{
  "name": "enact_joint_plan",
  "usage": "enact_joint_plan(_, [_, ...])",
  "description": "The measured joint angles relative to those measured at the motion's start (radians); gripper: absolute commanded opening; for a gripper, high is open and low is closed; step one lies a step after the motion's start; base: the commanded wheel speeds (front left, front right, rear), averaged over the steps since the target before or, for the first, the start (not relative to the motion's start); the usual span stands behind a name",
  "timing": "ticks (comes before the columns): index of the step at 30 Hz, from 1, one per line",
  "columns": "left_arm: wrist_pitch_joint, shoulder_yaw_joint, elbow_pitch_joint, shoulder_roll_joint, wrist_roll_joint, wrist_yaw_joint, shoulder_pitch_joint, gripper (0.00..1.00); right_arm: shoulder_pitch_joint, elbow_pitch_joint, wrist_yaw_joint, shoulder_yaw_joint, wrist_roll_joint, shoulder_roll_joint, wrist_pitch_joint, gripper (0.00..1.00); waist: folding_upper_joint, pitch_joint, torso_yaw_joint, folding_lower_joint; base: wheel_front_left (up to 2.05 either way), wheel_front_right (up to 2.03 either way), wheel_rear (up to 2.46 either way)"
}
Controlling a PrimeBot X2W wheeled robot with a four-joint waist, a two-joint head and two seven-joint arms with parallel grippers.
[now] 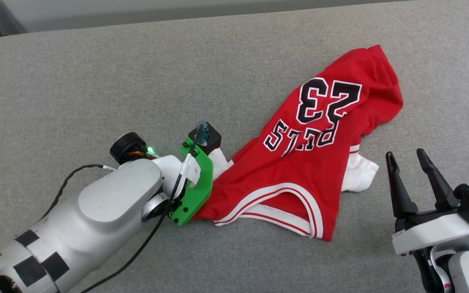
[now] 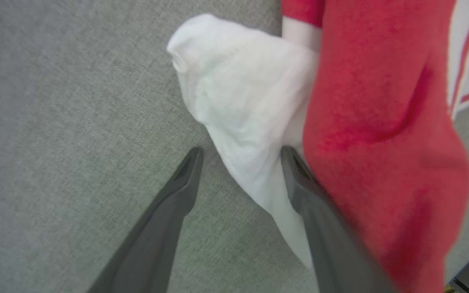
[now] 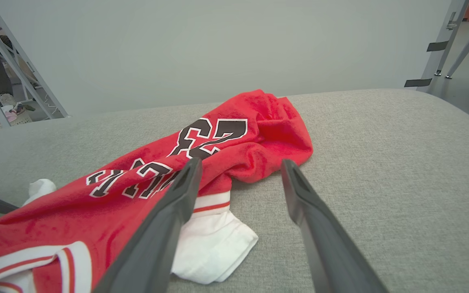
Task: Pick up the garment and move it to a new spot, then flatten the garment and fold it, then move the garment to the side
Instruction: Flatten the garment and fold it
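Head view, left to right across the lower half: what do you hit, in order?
left forearm → green wrist bracket → red number 23 T-shirt → right gripper, open. All on the grey padded surface.

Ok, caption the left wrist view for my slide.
Open left end effector around the white sleeve of the red garment, on grey padding.
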Motion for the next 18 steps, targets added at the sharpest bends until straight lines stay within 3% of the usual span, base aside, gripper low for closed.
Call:
enact_joint_plan(1, [-0.001, 0.003, -0.010, 0.001, 0.002, 0.000, 0.007, 0.62, -0.001, 0.003, 0.000, -0.001, 0.000, 0.000, -0.001, 1.00, -0.0001, 0.001, -0.001, 0.0000, 0.00, 0.00, 0.00])
enact_joint_plan(3, [-0.030, 0.003, -0.011, 0.005, 0.006, 0.000, 0.010, 0.00, -0.001, 0.007, 0.000, -0.004, 0.000, -0.001, -0.005, 1.00, 0.0000, -0.001, 0.003, 0.0000, 0.00, 0.00, 0.00])
enact_joint_plan(7, [-0.159, 0.002, -0.012, 0.009, -0.005, -0.001, 0.024, 0.00, -0.002, 0.014, 0.000, -0.004, -0.002, -0.002, -0.009, 1.00, 0.0000, -0.013, 0.013, 0.0000, 0.00, 0.00, 0.00])
enact_joint_plan(11, [-0.331, 0.066, -0.014, 0.049, -0.014, 0.008, 0.031, 0.00, 0.000, 0.020, 0.000, -0.012, -0.006, -0.002, -0.010, 1.00, 0.0000, -0.036, 0.026, 0.0000, 0.00, 0.00, 0.00])
enact_joint_plan(18, [-0.532, 0.176, -0.120, 0.163, -0.050, 0.138, 0.162, 0.00, 0.036, 0.024, 0.000, -0.048, -0.014, 0.000, -0.017, 1.00, 0.0000, -0.073, 0.068, 0.0000, 0.00, 0.00, 0.00])
